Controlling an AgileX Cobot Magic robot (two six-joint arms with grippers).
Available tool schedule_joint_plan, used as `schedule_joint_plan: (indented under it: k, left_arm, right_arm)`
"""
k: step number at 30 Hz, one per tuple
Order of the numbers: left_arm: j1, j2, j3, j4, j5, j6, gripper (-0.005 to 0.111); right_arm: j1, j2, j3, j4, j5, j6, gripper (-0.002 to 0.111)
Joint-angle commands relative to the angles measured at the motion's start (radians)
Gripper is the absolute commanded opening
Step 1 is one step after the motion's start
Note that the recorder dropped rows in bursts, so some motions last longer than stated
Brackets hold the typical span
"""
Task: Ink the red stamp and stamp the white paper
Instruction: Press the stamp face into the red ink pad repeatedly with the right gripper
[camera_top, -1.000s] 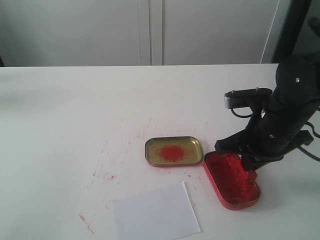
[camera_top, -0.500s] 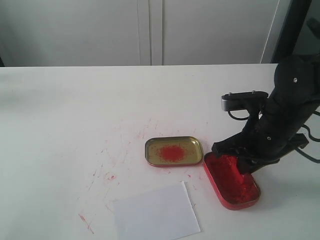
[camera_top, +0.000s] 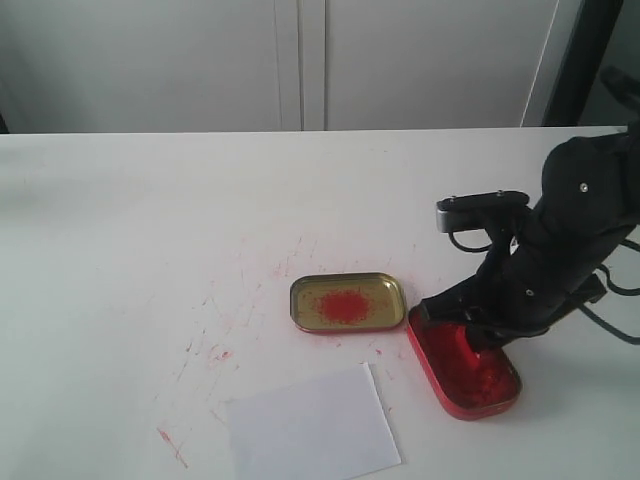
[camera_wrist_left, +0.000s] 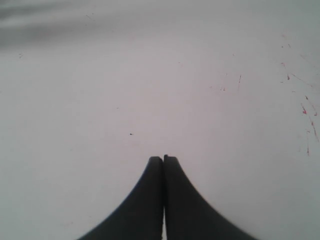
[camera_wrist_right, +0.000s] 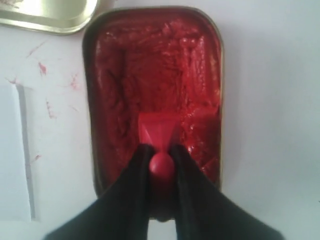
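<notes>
Red stamp (camera_wrist_right: 159, 131) set in the ink tin (camera_wrist_right: 89, 125).
Right gripper (camera_wrist_right: 161, 150) pinches its knob; left gripper (camera_wrist_left: 163, 159) is pressed together.

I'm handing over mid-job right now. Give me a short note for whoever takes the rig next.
Left gripper: shut, empty, over bare tabletop.
Right gripper: shut on the small red plastic stamp, base in the ink of the red oval tin.
Gold tin lid beside the tin; white paper sheet at the exterior view's bottom edge, unprinted.
Done: pick-up, inking under way.
Left: lift, stamp the paper.
</notes>
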Motion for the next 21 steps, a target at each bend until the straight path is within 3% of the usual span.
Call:
schedule_joint_plan:
  k: [1,21]
  left_arm:
    - [0.003,-0.005,0.004,-0.01,-0.001,0.0,0.0]
    - [0.003,-0.005,0.004,-0.01,-0.001,0.0,0.0]
  right_arm:
    - [0.042,-0.005,0.003,-0.068,-0.037,0.096,0.0]
    - [0.074,0.023,0.001,-0.118,-0.07,0.227,0.0]
